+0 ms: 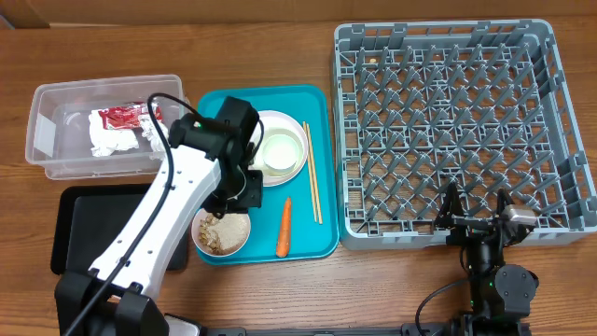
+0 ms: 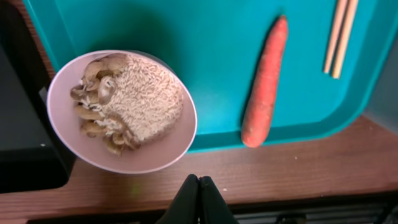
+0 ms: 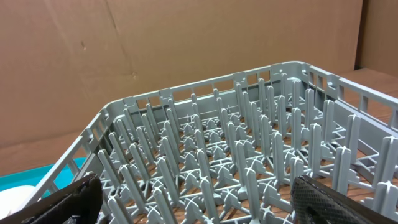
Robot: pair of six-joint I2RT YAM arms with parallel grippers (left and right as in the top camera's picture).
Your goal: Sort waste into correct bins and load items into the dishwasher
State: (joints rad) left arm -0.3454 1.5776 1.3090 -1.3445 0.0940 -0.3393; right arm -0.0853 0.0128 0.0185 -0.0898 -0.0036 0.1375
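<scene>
While the left end effector (image 2: 199, 190) hangs clenched over the near-left corner of the teal tray (image 1: 312, 238), its two fingers pressed flat together with nothing between them, the pink plate (image 2: 65, 124) lies just beyond its tips, heaped with rice (image 2: 149, 102) and brown food scraps. From the left wrist view the plate's rim overlaps the tray's near edge, above the wooden surface (image 2: 298, 168), and a corner of the black tray (image 2: 18, 143) sits just beside it. The carrot (image 2: 264, 81) lies on the teal tray to the right of the plate, its thick end towards the tray's near edge, and the chopsticks (image 2: 339, 37) lie side by side farther right. Seen from overhead, what looks like a white bowl (image 1: 282, 149) set on a white plate (image 1: 270, 177) occupies the far half of the teal tray, partly covered by the left arm. The clear tub (image 1: 47, 140) stands at the far left of the surface and holds a red wrapper (image 1: 119, 117) on top of white napkins (image 1: 107, 140); the black tray lies directly in front of it. The dish rack (image 1: 448, 56) fills the right side, just beside the teal tray, with no dishes among its pegs. The right end effector (image 1: 478, 213) sits at the rack's near edge, released, with its fingers (image 3: 68, 196) spread wide apart and holding nothing; its camera looks across the pegs towards a brown cardboard wall (image 3: 124, 62).
</scene>
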